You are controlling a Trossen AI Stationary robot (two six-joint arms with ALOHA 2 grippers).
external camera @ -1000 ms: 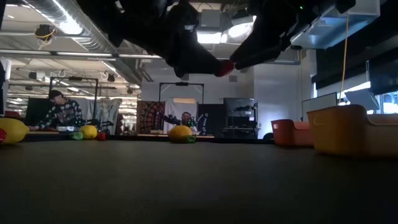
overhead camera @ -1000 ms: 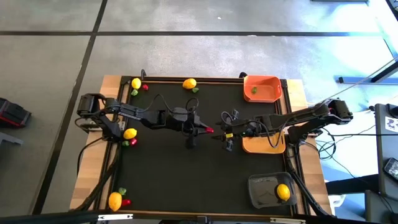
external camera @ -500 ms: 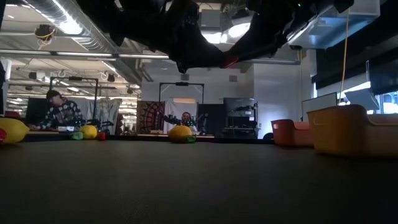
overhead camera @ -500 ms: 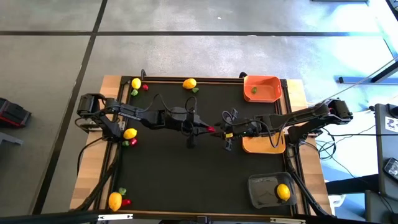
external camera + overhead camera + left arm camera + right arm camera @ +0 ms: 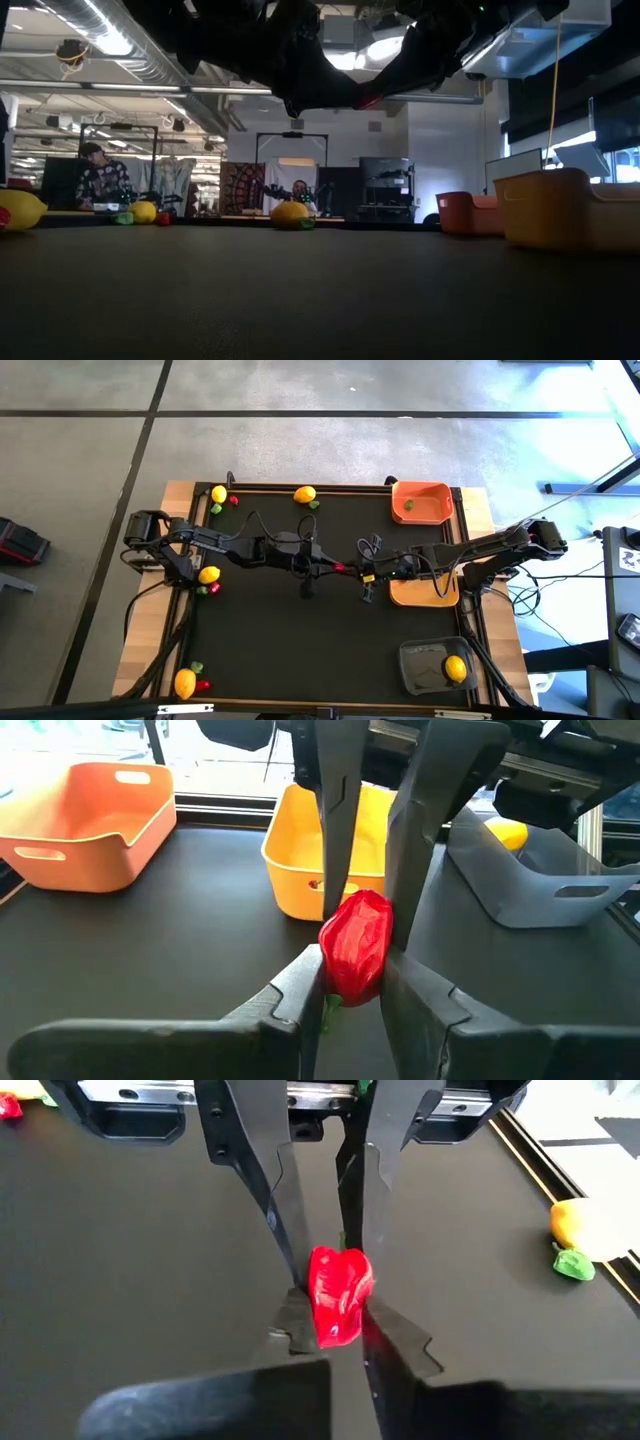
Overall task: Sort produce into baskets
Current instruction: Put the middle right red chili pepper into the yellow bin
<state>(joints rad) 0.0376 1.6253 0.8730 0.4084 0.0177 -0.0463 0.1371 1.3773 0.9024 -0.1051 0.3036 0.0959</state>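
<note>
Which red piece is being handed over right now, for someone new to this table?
Look to the middle of the black mat, where the two arms meet tip to tip. The red piece is pinched there between the left gripper and right gripper, above the mat; the other red bits lie beside lemons.

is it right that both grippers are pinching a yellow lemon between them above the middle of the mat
Not quite: the piece is red, not a yellow lemon. The left wrist view shows the red piece pinched by the left gripper and the right gripper together, above the middle of the mat, as you said.
</note>
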